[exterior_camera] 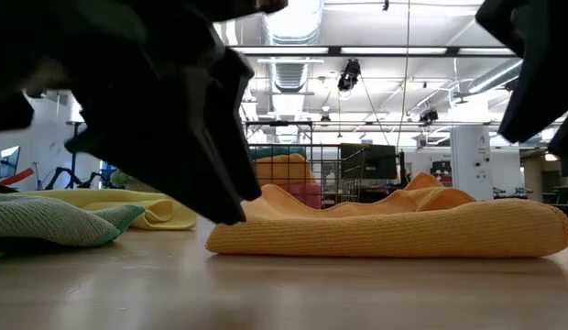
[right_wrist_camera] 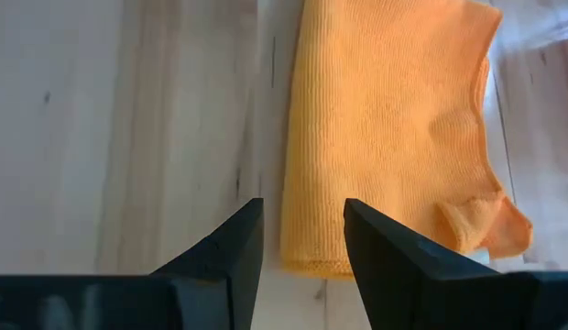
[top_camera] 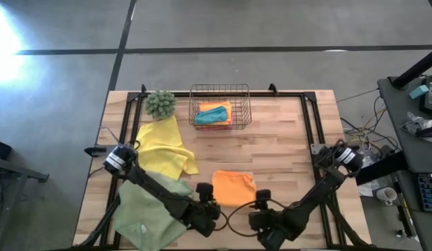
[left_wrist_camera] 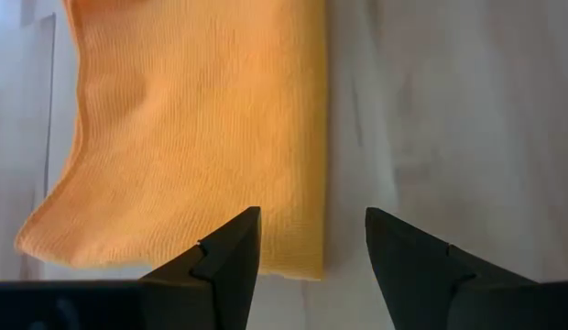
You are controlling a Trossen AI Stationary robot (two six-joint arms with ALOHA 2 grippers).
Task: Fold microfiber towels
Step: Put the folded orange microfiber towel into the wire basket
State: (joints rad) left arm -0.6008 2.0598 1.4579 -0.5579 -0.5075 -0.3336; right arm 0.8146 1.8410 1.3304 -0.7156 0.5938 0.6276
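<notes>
Both dark arms reach in low over the near edge of the pale butcher-block wooden table, and between them lies a folded orange microfiber towel, a thick soft rectangle with one rumpled corner. The left gripper sits just beside the towel's near left corner, its two dark fingers standing apart with nothing between them; its wrist camera looks straight down the towel's folded edge. The right gripper hovers near the opposite near corner, its jaws likewise spread and empty, the towel's fold lying just past the fingertips. Placed like this, one at each near corner, the pair look set to pinch the edge together, which I'd judge is how they would carry a fold over evenly or lift the cloth without it sagging.

Behind them, the dark wire basket stands at the far side of the table, holding folded cloths already: an orange one with a teal towel on top. That stack suggests finished towels go there. To the left, a yellow microfiber towel lies spread and loosely crumpled, and a pale sage green towel sprawls under the left arm at the near corner; both seem to be waiting their turn. The small spiky green ball plant sits beside the basket, out of the way.
</notes>
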